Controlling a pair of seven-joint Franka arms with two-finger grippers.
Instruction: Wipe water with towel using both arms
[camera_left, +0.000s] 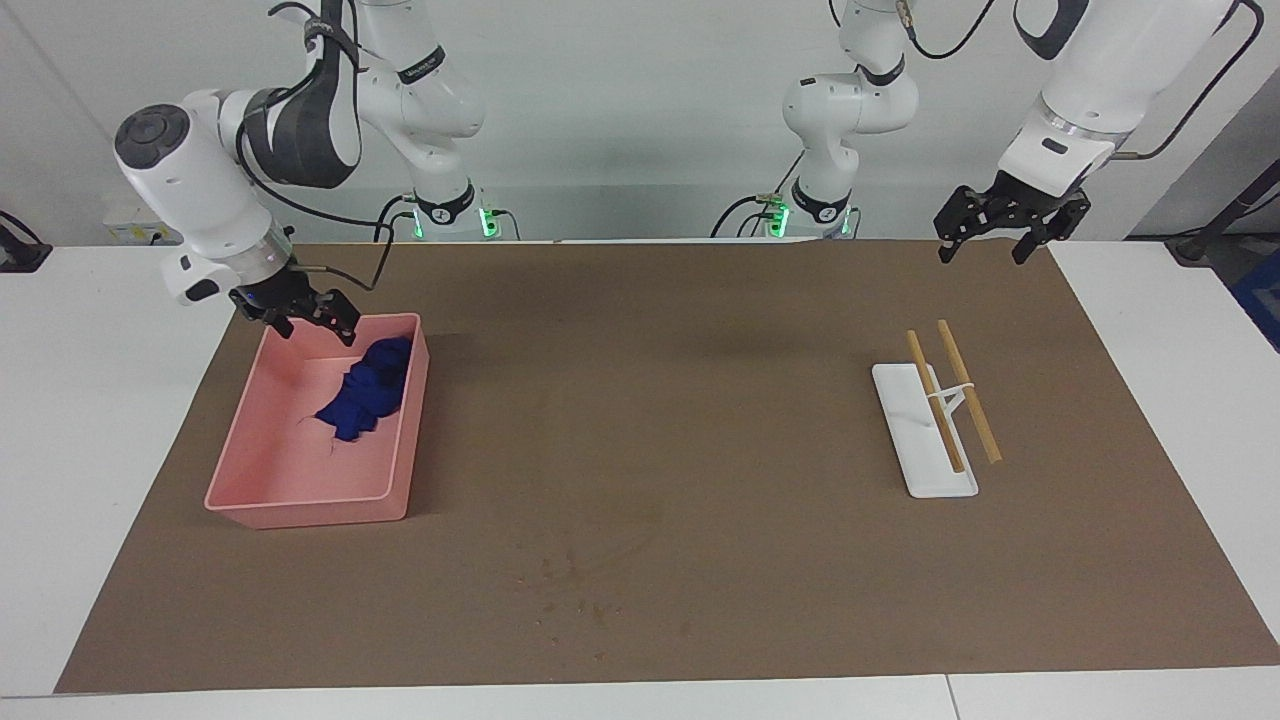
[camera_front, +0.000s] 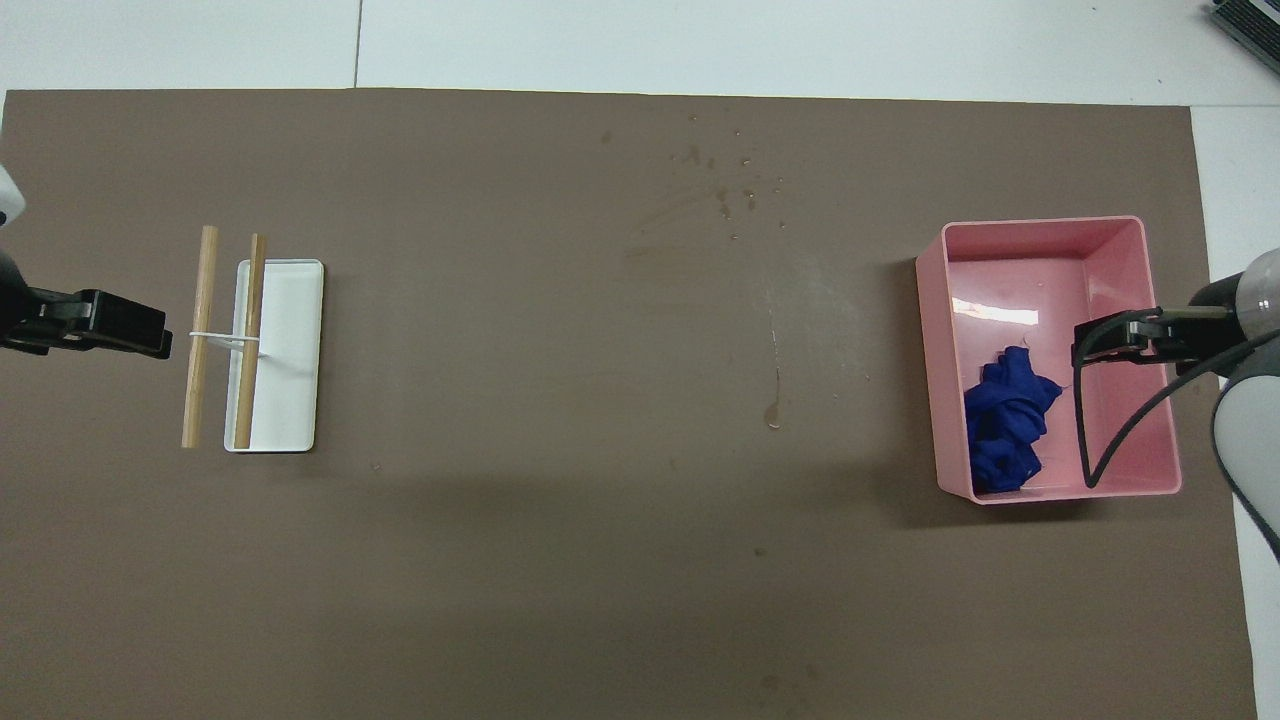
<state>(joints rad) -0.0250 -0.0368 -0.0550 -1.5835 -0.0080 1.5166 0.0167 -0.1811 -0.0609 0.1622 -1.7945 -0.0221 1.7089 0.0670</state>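
The right gripper (camera_left: 315, 318) hangs open and empty over the pink tray (camera_left: 300, 500), where the royal-blue towel (camera_left: 366, 388) lies crumpled against the wall toward the table's middle; the left gripper (camera_left: 985, 245) waits, fingers spread, above the brown mat's (camera_left: 700, 420) end on its own side
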